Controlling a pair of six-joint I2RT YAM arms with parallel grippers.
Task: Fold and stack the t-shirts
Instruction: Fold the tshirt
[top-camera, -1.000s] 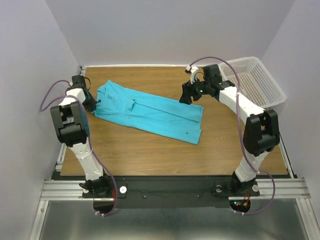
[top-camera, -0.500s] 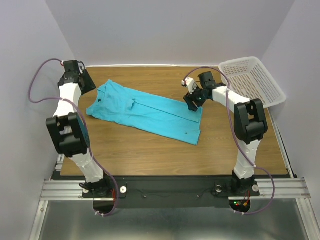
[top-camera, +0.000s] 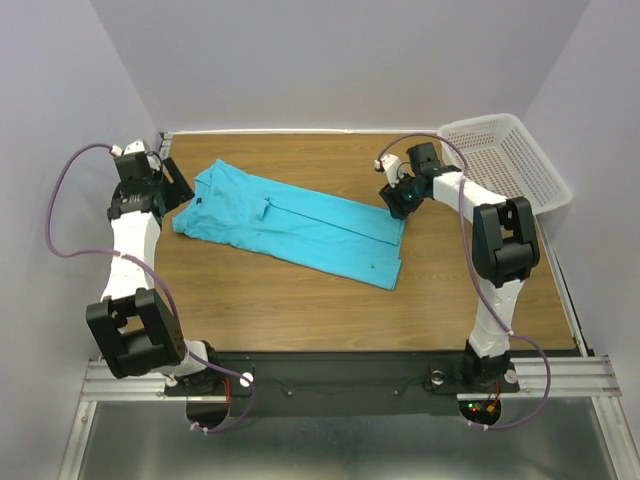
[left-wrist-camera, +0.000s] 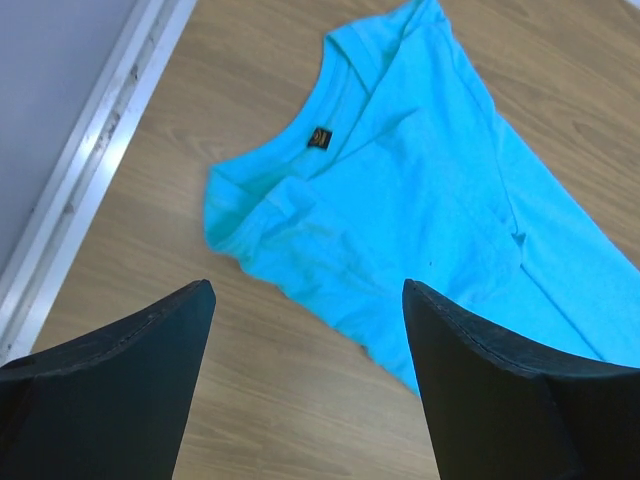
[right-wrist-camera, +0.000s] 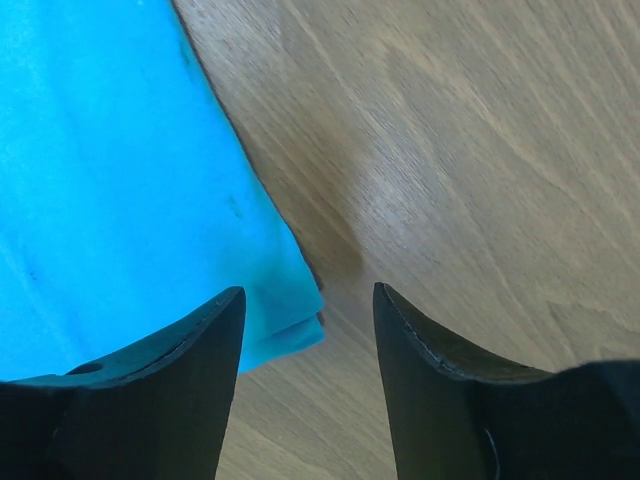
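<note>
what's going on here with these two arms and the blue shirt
Two robot arms are working on a turquoise-blue short-sleeved cotton t-shirt, which lies slantwise on the wooden table, apparently folded into a long strip. Neither arm holds it. The left gripper hangs open above the collar end, and the right gripper is open, low over the hem corner at the other end. A white perforated plastic basket sits at the far right corner, apart from the shirt.
</note>
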